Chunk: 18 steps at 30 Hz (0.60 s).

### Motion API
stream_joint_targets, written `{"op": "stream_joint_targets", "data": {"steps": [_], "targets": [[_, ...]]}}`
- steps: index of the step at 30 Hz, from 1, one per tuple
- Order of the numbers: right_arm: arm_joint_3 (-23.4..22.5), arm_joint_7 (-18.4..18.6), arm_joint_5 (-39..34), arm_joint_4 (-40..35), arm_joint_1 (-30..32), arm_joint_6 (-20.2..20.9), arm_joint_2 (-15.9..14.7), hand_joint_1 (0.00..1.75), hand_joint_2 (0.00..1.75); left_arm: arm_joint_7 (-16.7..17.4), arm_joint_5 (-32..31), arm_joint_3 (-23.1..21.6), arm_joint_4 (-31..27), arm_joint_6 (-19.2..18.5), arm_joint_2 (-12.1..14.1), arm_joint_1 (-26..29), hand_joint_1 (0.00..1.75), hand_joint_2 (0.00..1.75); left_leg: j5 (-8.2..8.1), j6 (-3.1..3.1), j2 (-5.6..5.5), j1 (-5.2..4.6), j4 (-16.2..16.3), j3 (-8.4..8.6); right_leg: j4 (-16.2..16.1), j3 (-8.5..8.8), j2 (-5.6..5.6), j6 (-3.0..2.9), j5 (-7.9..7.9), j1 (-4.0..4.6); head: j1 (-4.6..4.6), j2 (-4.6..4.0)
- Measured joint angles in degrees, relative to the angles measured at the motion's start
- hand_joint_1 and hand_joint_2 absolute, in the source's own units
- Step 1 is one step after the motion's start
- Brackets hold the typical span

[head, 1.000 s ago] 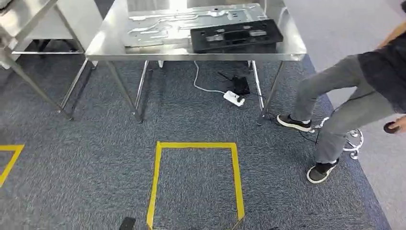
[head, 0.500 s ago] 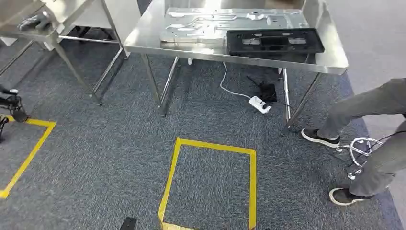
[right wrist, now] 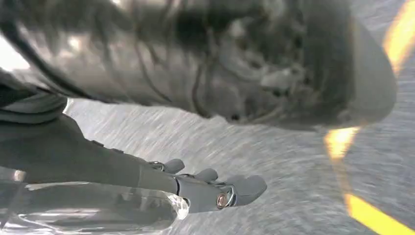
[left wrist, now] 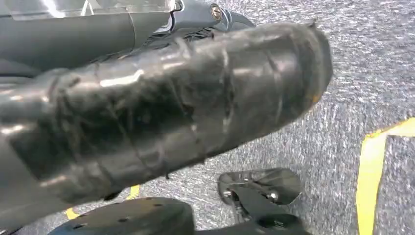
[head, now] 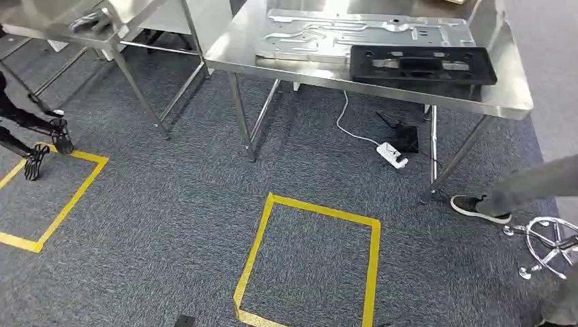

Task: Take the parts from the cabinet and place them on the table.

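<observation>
Right wrist view shows the right hand (right wrist: 210, 188) hanging over the grey carpet (right wrist: 274, 161), its fingers (right wrist: 244, 186) stretched out side by side and holding nothing. Left wrist view shows the left hand (left wrist: 161, 112) as a big dark thumb wrapped in shiny tape, very close to the camera; I cannot tell if its fingers are apart or together. Under it is the same carpet with a stripe of yellow tape (left wrist: 372, 176).

Head view looks down on the carpet, where a yellow tape square (head: 310, 262) lies near, and a second one (head: 51, 197) lies to the left. Beyond them stands the steel counter (head: 504, 102). On it lies a flat silver metal panel (head: 327, 34), and a black plastic frame part (head: 422, 65) lies just in front, overlapping the panel's edge. Under the counter are a white power strip (head: 392, 154) and its cable. At the right is a person's leg and shoe (head: 477, 206), beside a chrome chair base (head: 549, 245). Another steel counter (head: 82, 27) stands at the far left.
</observation>
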Motion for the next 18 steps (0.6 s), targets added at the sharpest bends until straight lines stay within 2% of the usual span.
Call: {"op": "stream_joint_targets", "data": {"steps": [3,4,6,7,8,9,10,11,12,13,14,15,16,17,18], "targets": [[-0.3,0.0,0.0,0.0,0.0,0.0,0.0,0.0,0.0,0.0,0.0,0.0,0.0,0.1,0.0,-0.1,0.0,0.0,-0.37,0.05,0.42,-0.33,-0.3,0.23,0.0,0.02,-0.14,0.14,-0.08,0.16,0.0,0.02],[-0.5,0.2,0.2,0.0,0.0,0.0,0.0,0.0,0.0,-0.2,0.0,-0.1,0.0,0.2,0.0,-0.3,0.0,0.0,-0.46,0.21,0.35,-0.75,-0.7,0.37,0.1,0.0,-0.33,0.37,-0.22,0.37,-0.02,0.0],[-0.7,0.8,0.8,0.0,-0.1,-0.4,0.0,0.0,0.0,-0.9,0.4,-0.1,0.0,0.8,0.0,-0.4,0.0,0.0,-0.24,0.56,-0.28,-0.67,-0.5,0.22,0.0,0.06,-0.83,0.7,-0.18,0.32,0.11,0.0],[-0.7,1.9,3.2,0.0,-0.3,-2.5,-0.1,0.0,0.0,-3.9,1.4,-0.1,0.0,2.1,0.0,0.1,0.0,0.0,0.05,1.35,-2.26,-0.6,-1.3,0.52,-0.7,1.1,-2.5,1.78,-0.4,0.52,0.11,0.0],[-0.8,1.2,4.5,0.0,-0.2,-3.1,-0.6,0.0,0.0,-6.7,1.9,-0.1,0.0,2.3,-0.3,0.1,0.0,0.0,0.61,2.23,-3.44,-0.13,-2.1,1.04,6.2,-2.06,2.7,1.86,-4.82,0.23,0.5,0.0],[-0.8,1.1,4.9,0.0,0.0,-2.8,-0.8,0.0,0.0,-7.3,2.2,-0.1,0.0,2.3,-0.4,-0.2,0.0,0.0,0.68,2.47,-4.15,-0.23,-2.1,0.96,10.7,-4.28,3.26,1.81,-6.78,0.28,0.48,0.02],[-0.8,1.1,5.2,0.0,0.1,-2.4,-1.2,0.0,0.0,-7.1,2.6,-0.1,0.0,2.3,-0.6,-0.3,0.0,0.0,0.61,2.58,-4.89,-0.33,-2.0,0.97,14.4,-6.18,3.6,1.79,-7.86,0.36,0.52,0.0],[-0.8,1.1,5.6,0.1,0.3,-1.9,-1.2,0.0,0.0,-6.7,2.6,-0.1,0.0,2.3,-0.7,-0.3,0.0,0.0,0.59,2.62,-5.64,-0.38,-1.9,1.0,15.8,-7.1,3.73,1.84,-7.61,0.39,0.52,0.02],[-0.8,1.2,5.9,0.1,0.3,-1.7,-1.5,0.0,0.0,-6.1,2.7,-0.1,0.0,2.1,-0.9,-0.1,0.0,0.0,0.54,2.6,-6.46,-0.37,-1.8,1.07,14.5,-6.82,3.85,1.81,-6.01,0.39,0.52,0.0],[-0.8,1.4,6.0,0.1,0.3,-1.4,-1.7,0.0,0.0,-5.6,2.5,-0.1,0.0,2.0,-0.9,0.1,0.0,0.0,0.45,2.49,-7.22,-0.33,-1.6,1.1,11.1,-5.46,4.03,1.76,-3.46,0.33,0.52,0.0],[-0.8,1.5,6.2,0.1,0.2,-1.3,-1.8,0.0,0.0,-5.2,2.2,-0.1,0.0,2.0,-1.2,0.2,0.0,0.0,0.27,2.27,-8.02,-0.26,-1.3,1.06,6.5,-3.48,4.68,1.72,-0.77,0.2,0.52,0.0],[-0.8,1.6,6.4,0.1,0.2,-1.0,-1.9,0.0,0.0,-4.7,1.7,-0.1,0.0,2.0,-1.2,0.2,0.0,0.0,0.04,1.97,-8.71,-0.19,-0.8,0.9,2.4,-1.69,6.52,1.67,1.06,-0.04,0.57,0.0],[-0.8,1.7,6.7,0.2,0.2,-0.6,-2.0,0.0,0.0,-4.1,1.2,-0.1,0.0,1.9,-1.4,0.0,0.0,0.0,-0.21,1.6,-9.28,-0.5,-0.2,0.37,1.1,-1.16,9.01,1.61,-0.32,-0.11,0.55,0.0],[-0.8,1.7,7.1,0.2,0.2,-0.4,-2.0,0.0,0.0,-3.5,1.0,-0.1,0.0,1.8,-1.4,-0.2,0.0,0.0,-0.31,1.36,-10.13,-0.41,0.2,-0.01,1.0,-1.19,8.61,1.4,-0.16,-0.21,0.41,0.0],[-0.8,1.7,7.6,0.2,0.2,0.0,-2.0,0.0,0.0,-2.8,0.8,-0.1,0.0,1.8,-1.5,-0.2,0.0,0.0,-0.12,1.02,-10.58,-0.18,0.1,-0.1,0.9,-1.19,8.01,1.25,-0.13,0.06,0.46,0.0]]}}
